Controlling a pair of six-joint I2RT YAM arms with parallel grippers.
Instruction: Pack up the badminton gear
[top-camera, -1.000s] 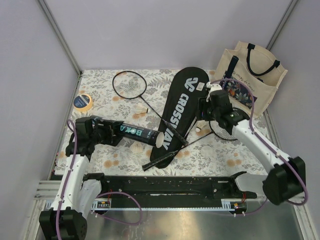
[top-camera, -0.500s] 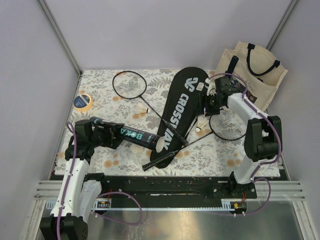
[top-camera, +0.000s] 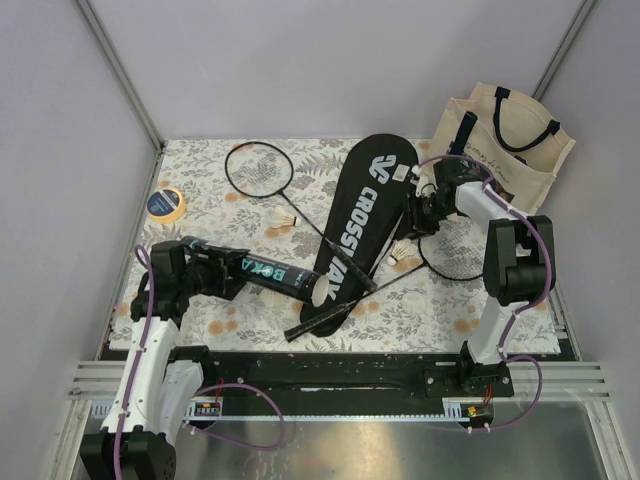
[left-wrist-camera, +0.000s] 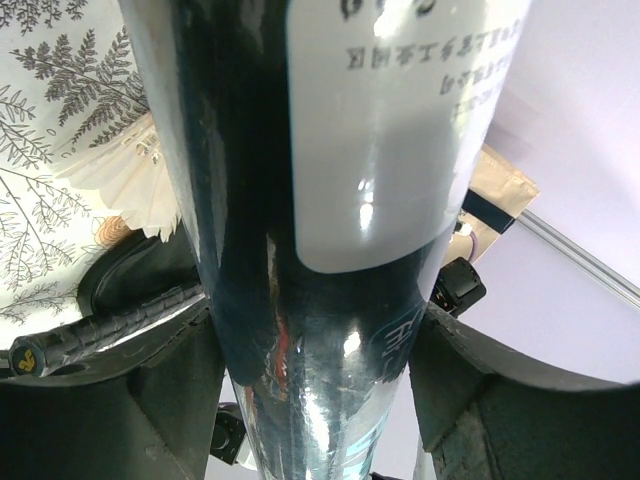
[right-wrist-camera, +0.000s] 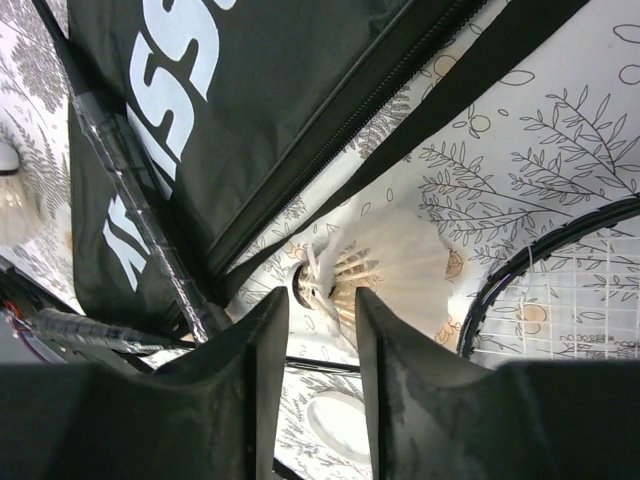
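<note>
Left claw (left-wrist-camera: 316, 335) clamped on black tube (left-wrist-camera: 330, 150), lower left in top view. Right claw (right-wrist-camera: 320, 298) - jaws partly spread above 1 shuttlecock (right-wrist-camera: 395, 262) beside the CROSSWAY bag (right-wrist-camera: 260, 110) - no pinch.

Pale lilac walls (top-camera: 300, 70) around a floral tabletop (top-camera: 205, 195) (metal-framed corners)

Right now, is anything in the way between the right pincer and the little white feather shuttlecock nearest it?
Nothing visible. The small white feather shuttlecock lies just past the right pincer, cork end at the open gap. The long black fabric racket bag is only beside it.
</note>
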